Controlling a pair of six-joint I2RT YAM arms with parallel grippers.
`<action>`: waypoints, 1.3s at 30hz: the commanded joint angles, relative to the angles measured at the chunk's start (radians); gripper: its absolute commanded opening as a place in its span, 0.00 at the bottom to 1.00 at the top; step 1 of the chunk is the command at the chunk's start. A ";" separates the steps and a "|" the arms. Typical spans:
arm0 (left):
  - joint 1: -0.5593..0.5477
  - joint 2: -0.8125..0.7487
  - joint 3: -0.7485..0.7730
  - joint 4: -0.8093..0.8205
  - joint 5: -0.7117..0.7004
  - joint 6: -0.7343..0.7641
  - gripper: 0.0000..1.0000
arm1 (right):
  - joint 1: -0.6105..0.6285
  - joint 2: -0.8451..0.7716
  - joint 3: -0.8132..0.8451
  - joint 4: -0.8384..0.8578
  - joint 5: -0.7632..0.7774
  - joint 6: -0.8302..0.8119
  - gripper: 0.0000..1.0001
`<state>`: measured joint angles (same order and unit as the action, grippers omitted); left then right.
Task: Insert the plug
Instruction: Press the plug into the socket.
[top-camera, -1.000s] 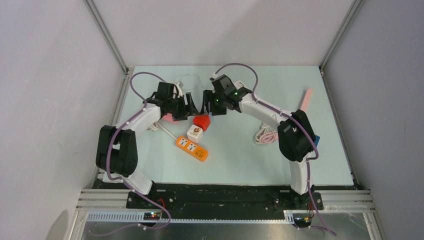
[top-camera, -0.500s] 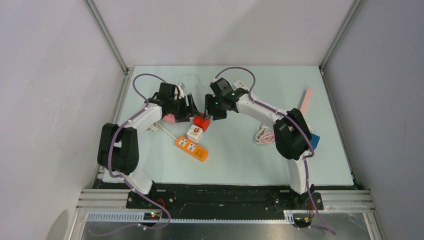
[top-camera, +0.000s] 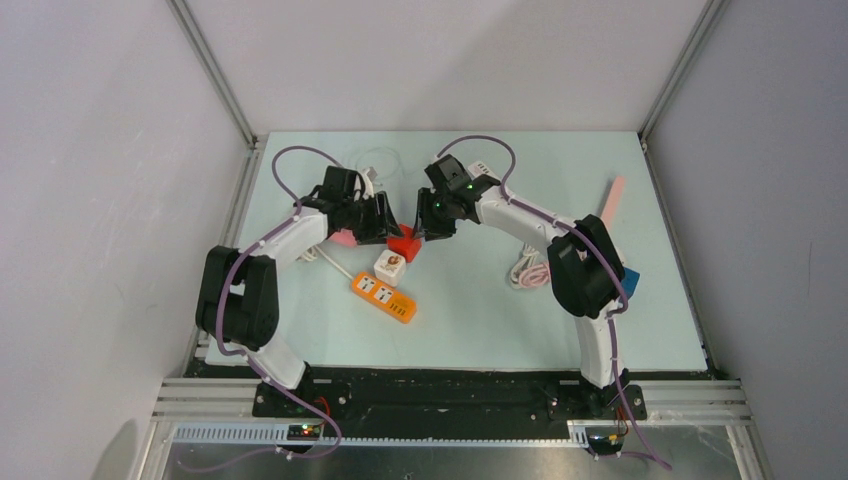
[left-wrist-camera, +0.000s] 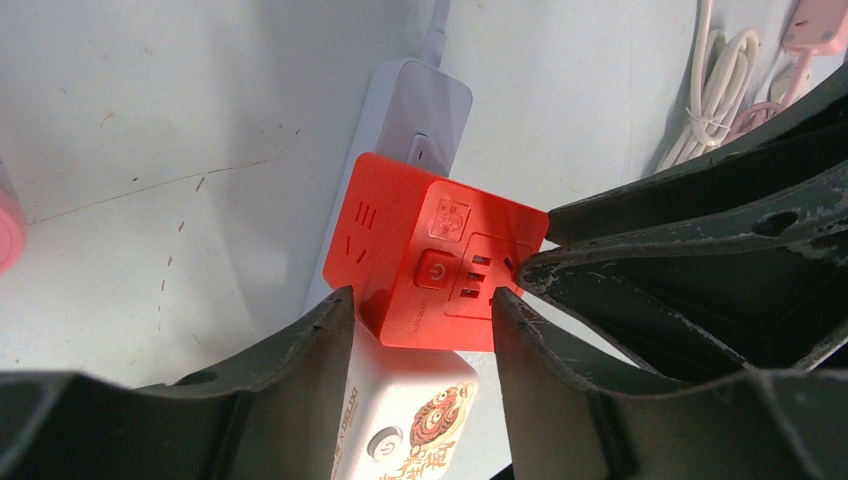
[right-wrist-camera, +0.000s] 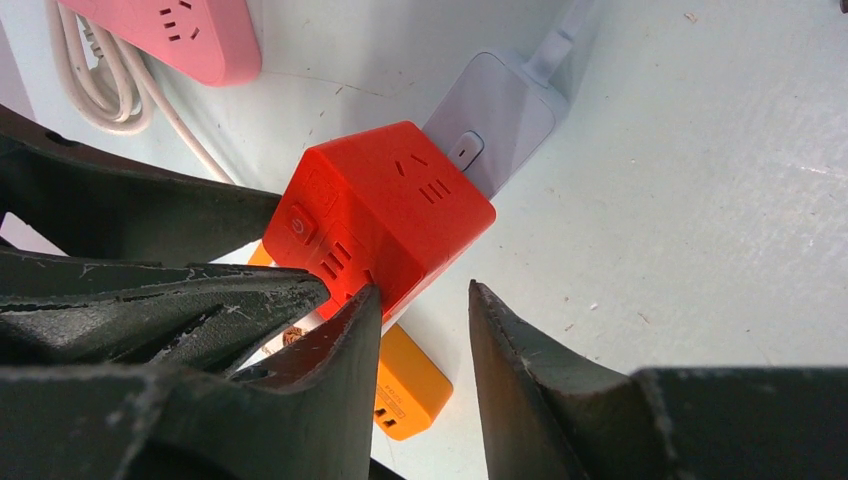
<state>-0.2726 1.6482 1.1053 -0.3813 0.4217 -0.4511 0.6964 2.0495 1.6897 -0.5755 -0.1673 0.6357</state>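
A red cube socket (top-camera: 404, 243) rests on the end of a white power strip (left-wrist-camera: 415, 110) in mid-table. My left gripper (left-wrist-camera: 420, 295) is open, its tips standing on either side of the cube's near lower edge (left-wrist-camera: 430, 270). My right gripper (right-wrist-camera: 425, 290) comes in from the opposite side, open. Its left finger (right-wrist-camera: 360, 310) touches a corner of the red cube (right-wrist-camera: 385, 215), and bare table and part of an orange strip show in its gap. The two grippers nearly meet over the cube (top-camera: 400, 228). The plug itself is hidden.
A white cube socket with a tiger print (top-camera: 390, 266) and an orange power strip (top-camera: 384, 298) lie just in front of the red cube. A pink strip (right-wrist-camera: 180, 30) with a coiled white cable lies behind the left gripper. A pink cable coil (top-camera: 530, 272) lies to the right.
Both grippers have come down and inward onto the red cube, and both jaws have narrowed. The cube and the strips have not visibly moved.
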 joint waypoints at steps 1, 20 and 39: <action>-0.010 -0.009 -0.007 0.021 0.004 0.028 0.55 | -0.009 0.032 -0.033 -0.068 0.033 -0.003 0.40; -0.020 0.003 -0.097 0.019 -0.045 -0.015 0.38 | 0.010 0.077 -0.098 -0.091 0.049 -0.005 0.36; -0.022 -0.020 -0.016 -0.036 -0.160 0.006 0.15 | 0.002 0.103 0.178 -0.229 0.077 0.012 0.46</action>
<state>-0.2855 1.6318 1.0641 -0.3302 0.3668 -0.4858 0.7036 2.1193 1.8061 -0.6811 -0.1623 0.6617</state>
